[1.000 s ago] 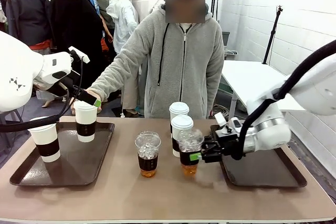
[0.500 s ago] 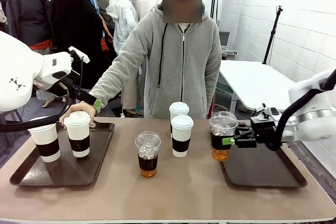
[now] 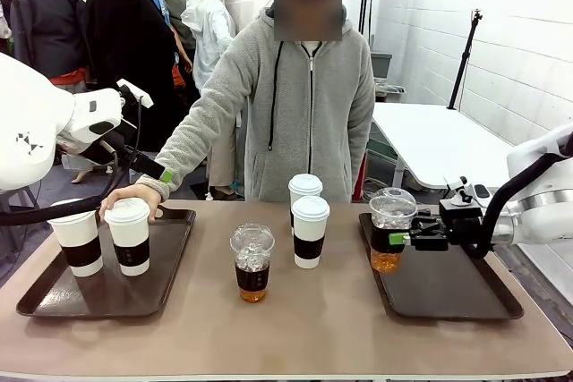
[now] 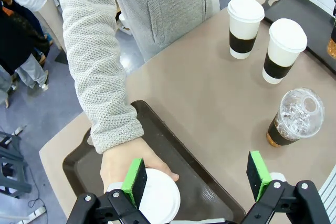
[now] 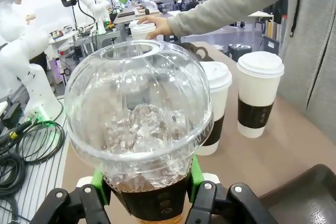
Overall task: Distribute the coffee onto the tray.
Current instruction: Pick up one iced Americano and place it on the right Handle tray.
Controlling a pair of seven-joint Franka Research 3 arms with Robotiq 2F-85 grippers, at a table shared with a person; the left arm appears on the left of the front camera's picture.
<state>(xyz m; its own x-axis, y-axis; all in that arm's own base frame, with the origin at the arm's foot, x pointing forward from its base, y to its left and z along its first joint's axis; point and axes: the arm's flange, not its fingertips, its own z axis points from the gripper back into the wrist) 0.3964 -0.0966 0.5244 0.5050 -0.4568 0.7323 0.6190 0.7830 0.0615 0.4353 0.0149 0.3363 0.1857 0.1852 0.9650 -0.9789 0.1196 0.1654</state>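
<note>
My right gripper is shut on a clear dome-lidded iced coffee, holding it upright low over the left end of the right tray. Whether the cup touches the tray I cannot tell. The right wrist view has this cup close up between the green pads. On the left tray stand two white lidded cups; a person's hand rests on the nearer-centre one. My left gripper hovers open above that hand, its pads spread wide.
At the table's middle stand a second iced cup and two white cups, one behind the other. The person stands at the far edge, an arm stretched over the left tray. A white table is behind on the right.
My right gripper has carried the iced cup rightward from the table's middle to the right tray's left end. The person has lowered the white cup onto the left tray beside the other one.
</note>
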